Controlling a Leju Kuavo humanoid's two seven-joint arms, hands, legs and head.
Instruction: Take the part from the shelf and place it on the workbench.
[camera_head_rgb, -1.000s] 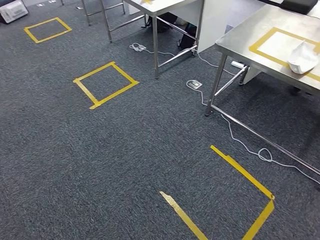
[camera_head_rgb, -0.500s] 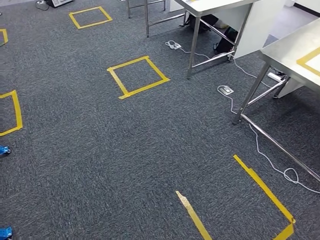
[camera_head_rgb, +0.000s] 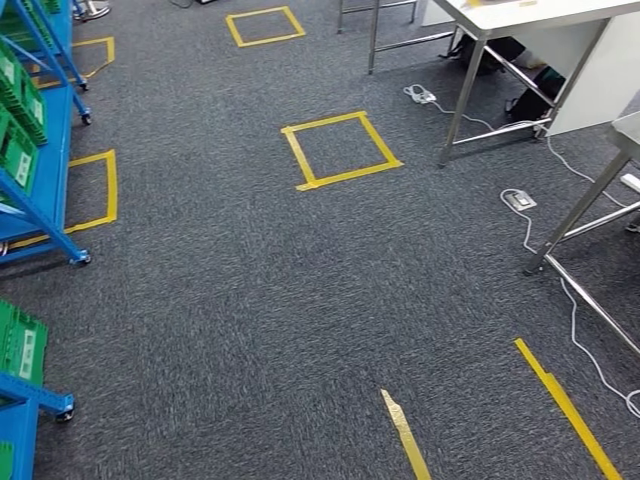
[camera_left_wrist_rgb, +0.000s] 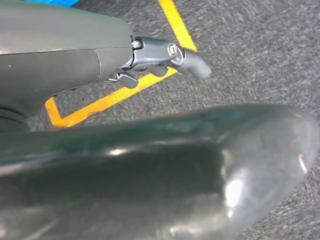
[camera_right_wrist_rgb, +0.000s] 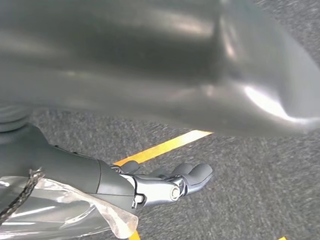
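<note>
My left robot hand (camera_left_wrist_rgb: 158, 60): fingers apart, holding nothing.
My right robot hand (camera_right_wrist_rgb: 166, 182): fingers apart, holding nothing.
Blue shelf (camera_head_rgb: 45, 190): green bins (camera_head_rgb: 16, 150), white labels unreadable.

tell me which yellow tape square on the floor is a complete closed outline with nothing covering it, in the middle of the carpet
The tape square just left of the white table's legs; the one by the blue shelf is partly covered.
</note>
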